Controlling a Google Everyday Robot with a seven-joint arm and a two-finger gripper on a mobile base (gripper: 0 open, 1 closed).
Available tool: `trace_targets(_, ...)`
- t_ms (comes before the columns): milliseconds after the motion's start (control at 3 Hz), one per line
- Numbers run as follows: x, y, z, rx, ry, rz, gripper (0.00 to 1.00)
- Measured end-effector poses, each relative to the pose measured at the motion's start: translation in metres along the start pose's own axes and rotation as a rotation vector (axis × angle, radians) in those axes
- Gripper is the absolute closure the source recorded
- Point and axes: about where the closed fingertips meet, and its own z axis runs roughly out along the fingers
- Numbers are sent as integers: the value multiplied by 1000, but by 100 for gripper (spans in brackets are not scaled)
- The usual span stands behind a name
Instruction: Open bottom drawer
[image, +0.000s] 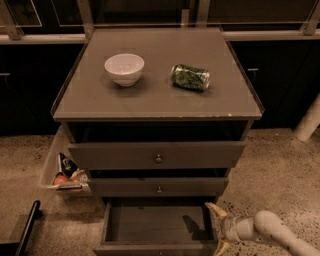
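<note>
The grey cabinet has three drawers. The bottom drawer (158, 225) is pulled far out, its empty inside showing; its front panel lies at the lower edge of the view and its knob is hidden. The middle drawer (158, 186) and the top drawer (157, 155) stick out a little, each with a small round knob. My gripper (219, 228) is at the right front corner of the bottom drawer, beside its right wall. Its two pale fingers (216, 209) are spread apart and hold nothing.
On the cabinet top (90, 105) stand a white bowl (124, 69) and a green can (190, 77) lying on its side. A bin with snack packets (66, 173) stands to the cabinet's left. A dark bar (27, 227) is at the lower left. A white post (309, 120) stands at the right.
</note>
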Motion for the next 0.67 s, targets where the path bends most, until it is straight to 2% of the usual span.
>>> trace_targets(333,-14,-13,-25,37,31,-41,0)
trace_targets(667,-26,-20,-43,71,30,-77,0)
